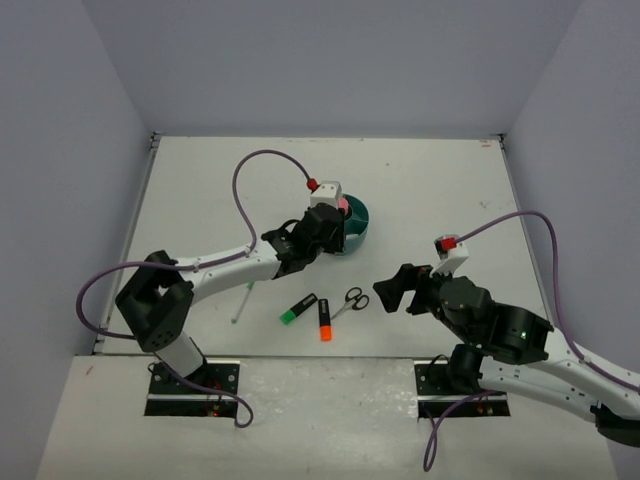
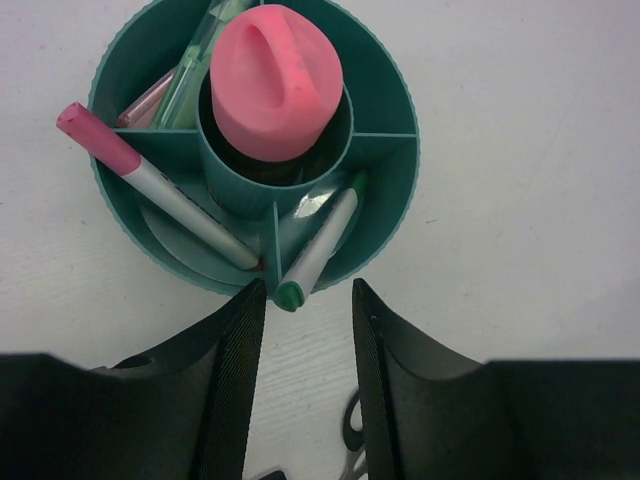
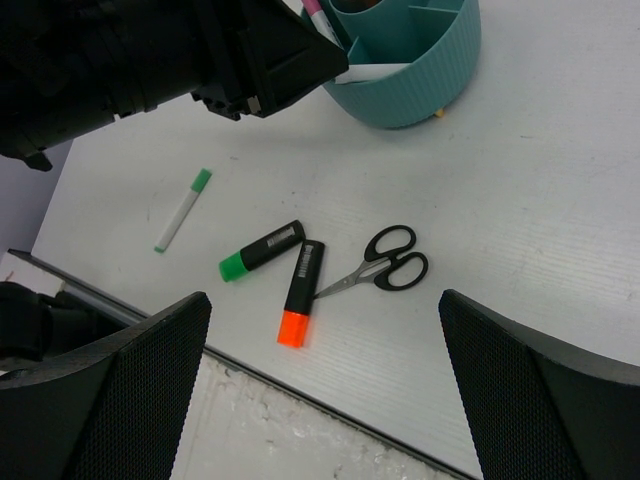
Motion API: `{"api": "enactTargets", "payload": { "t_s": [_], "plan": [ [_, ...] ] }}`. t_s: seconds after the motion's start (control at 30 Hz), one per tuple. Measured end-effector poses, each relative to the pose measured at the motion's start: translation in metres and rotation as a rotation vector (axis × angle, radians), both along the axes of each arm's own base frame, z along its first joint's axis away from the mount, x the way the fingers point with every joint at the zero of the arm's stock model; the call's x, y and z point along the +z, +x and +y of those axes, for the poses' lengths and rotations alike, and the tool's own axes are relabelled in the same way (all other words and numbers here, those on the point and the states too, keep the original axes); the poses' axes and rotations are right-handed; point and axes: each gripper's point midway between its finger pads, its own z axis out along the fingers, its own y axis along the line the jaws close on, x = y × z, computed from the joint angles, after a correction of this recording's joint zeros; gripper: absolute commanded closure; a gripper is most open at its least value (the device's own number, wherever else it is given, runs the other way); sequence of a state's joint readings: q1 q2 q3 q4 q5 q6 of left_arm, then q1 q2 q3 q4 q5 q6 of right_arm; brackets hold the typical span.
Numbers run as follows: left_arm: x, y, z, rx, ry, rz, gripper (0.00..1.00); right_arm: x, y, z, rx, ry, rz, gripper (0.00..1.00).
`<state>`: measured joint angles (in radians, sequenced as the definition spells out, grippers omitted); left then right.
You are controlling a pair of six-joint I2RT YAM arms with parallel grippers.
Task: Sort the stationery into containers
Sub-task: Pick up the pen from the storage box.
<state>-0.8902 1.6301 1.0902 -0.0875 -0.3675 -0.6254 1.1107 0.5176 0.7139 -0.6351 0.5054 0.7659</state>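
Observation:
The teal organizer (image 2: 395, 200) (image 1: 358, 228) holds a pink-capped glue stick (image 2: 275, 80) in its central well. A pink-capped pen (image 2: 150, 180), a green-capped white pen (image 2: 318, 240) and a green highlighter (image 2: 195, 60) lie in its outer compartments. My left gripper (image 2: 308, 287) (image 1: 330, 228) hovers at the organizer's near rim, jaws narrowly apart with nothing between them. A green highlighter (image 3: 262, 250), an orange highlighter (image 3: 302, 292), black-handled scissors (image 3: 385, 265) and a thin green-tipped pen (image 3: 183, 210) lie on the table. Above them my right gripper (image 3: 322, 300) (image 1: 386, 290) stands wide open and empty.
The left arm's black wrist (image 3: 150, 50) reaches over the table toward the organizer (image 3: 420, 70). The table's near edge (image 3: 380, 430) runs just below the orange highlighter. The thin pen (image 1: 243, 300) lies beside the left forearm.

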Motion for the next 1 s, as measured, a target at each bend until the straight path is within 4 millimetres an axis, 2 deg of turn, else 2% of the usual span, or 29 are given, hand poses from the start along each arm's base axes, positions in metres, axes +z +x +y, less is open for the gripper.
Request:
{"api": "enactTargets", "payload": {
  "t_s": [0.2, 0.33, 0.63, 0.87, 1.0],
  "plan": [
    [-0.019, 0.009, 0.006, -0.001, 0.041, 0.03, 0.59, 0.0, -0.001, 0.0, 0.004, 0.001, -0.001, 0.01],
    [-0.02, 0.009, 0.004, -0.017, 0.043, 0.034, 0.61, 0.0, -0.001, 0.0, 0.005, -0.001, -0.003, 0.01],
    [-0.021, 0.005, -0.001, -0.057, 0.031, 0.049, 0.78, -0.001, 0.0, 0.001, 0.007, -0.009, 0.0, 0.01],
    [-0.019, 0.003, -0.005, -0.074, 0.015, 0.051, 0.96, -0.003, -0.001, 0.002, 0.013, -0.018, 0.005, 0.01],
    [-0.018, 0.003, -0.005, -0.076, 0.014, 0.052, 1.0, -0.003, -0.001, 0.002, 0.015, -0.021, 0.003, 0.01]
  ]
}}
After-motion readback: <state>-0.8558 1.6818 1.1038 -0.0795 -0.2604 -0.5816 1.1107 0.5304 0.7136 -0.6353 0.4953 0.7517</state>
